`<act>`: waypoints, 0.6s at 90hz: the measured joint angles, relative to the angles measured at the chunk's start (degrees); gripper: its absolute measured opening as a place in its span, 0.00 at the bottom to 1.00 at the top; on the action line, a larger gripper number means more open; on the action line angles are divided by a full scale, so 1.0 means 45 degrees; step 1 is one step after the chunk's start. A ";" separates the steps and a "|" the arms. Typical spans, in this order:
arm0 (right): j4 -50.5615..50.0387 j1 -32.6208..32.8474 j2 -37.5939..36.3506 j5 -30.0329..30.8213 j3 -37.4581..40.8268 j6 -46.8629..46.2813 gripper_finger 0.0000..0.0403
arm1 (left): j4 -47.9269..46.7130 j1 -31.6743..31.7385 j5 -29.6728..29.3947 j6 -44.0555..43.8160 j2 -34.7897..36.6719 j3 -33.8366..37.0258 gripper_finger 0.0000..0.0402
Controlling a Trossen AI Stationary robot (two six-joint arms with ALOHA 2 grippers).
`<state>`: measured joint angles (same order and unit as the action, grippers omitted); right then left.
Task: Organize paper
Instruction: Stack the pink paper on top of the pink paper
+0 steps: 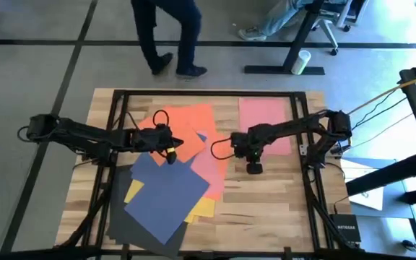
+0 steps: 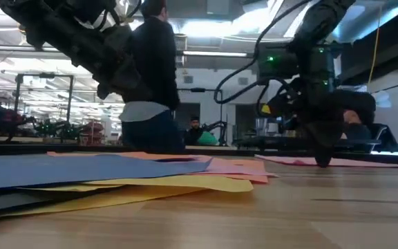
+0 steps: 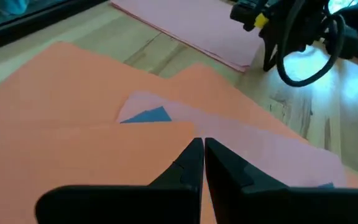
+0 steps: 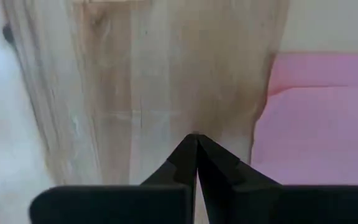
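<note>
High view: we hold both claws pinched closed, left claw point(image 1: 170, 153) centre-left over the paper point(image 1: 166, 193); next, grip one sheet.

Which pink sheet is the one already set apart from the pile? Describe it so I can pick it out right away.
Start at the wooden table and look to its far right part, behind the right hand. The separate pink sheet lies flat on bare wood there. Unlike the other pink sheet, which is tucked into the overlapping pile of orange, blue and yellow, nothing covers it.
</note>
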<state>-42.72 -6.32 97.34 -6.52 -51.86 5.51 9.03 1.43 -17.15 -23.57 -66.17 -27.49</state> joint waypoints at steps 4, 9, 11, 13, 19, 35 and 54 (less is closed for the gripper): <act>0.0010 0.0008 0.0000 0.0152 0.0004 -0.0095 0.00 | 0.0004 0.0000 0.0000 0.0000 0.0003 0.0000 0.00; 0.0015 0.0000 -0.0024 0.0159 0.0005 -0.0146 0.00 | -0.0004 0.0000 0.0000 -0.0001 0.0001 0.0004 0.00; 0.0016 -0.0001 -0.0088 0.0171 0.0017 -0.0144 0.00 | 0.0005 0.0000 0.0000 -0.0005 0.0000 0.0000 0.00; 0.0042 0.0000 -0.0142 0.0208 0.0039 -0.0139 0.00 | 0.0014 0.0000 0.0000 -0.0005 0.0000 0.0000 0.00; 0.0402 -0.0011 -0.0261 0.0361 0.0049 -0.0129 0.00 | 0.0010 0.0000 0.0000 -0.0005 0.0002 0.0000 0.00; 0.0758 -0.0162 -0.0578 0.0648 0.0029 0.0005 0.00 | 0.0020 0.0000 0.0000 -0.0010 0.0000 0.0000 0.00; 0.0872 -0.0288 -0.0578 0.0776 0.0029 0.0250 0.00 | 0.0029 -0.0015 0.0000 -0.0112 0.0005 0.0000 0.00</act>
<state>-38.80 -7.62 94.74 -3.02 -51.72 6.63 9.17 1.37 -17.15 -24.08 -66.15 -27.49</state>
